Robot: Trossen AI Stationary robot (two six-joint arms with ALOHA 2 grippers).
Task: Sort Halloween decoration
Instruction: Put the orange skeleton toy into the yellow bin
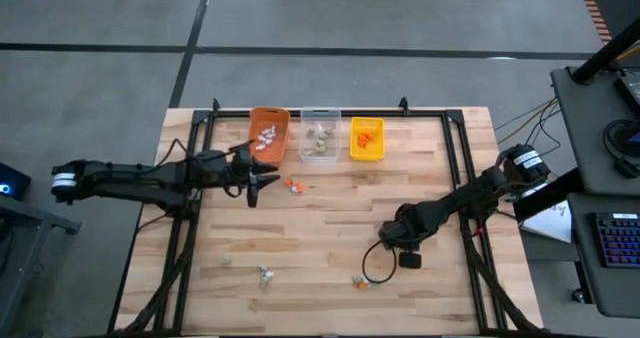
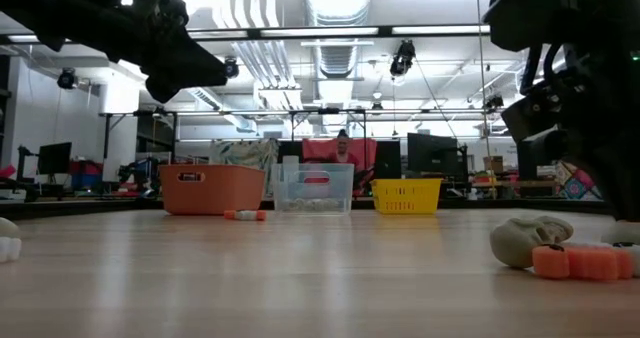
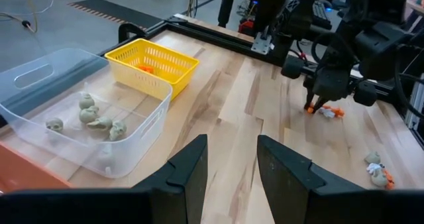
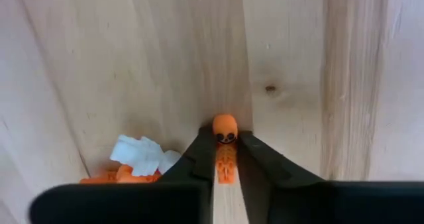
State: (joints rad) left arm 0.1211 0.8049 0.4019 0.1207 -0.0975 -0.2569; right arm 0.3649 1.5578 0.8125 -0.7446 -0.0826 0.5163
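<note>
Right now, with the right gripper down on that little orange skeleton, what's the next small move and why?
Probably lift straight up a little. The right gripper has its fingers closed on the orange skeleton against the table, with a white trinket just beside it. A short rise would clear that neighbour before carrying toward the yellow bin, which holds orange pieces.

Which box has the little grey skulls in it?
The clear bin, the middle one of three. Its grey-tan skulls show through its walls; the yellow bin beside it holds something orange.

table: wood | bins: three, far edge | trinkets: scattered
</note>
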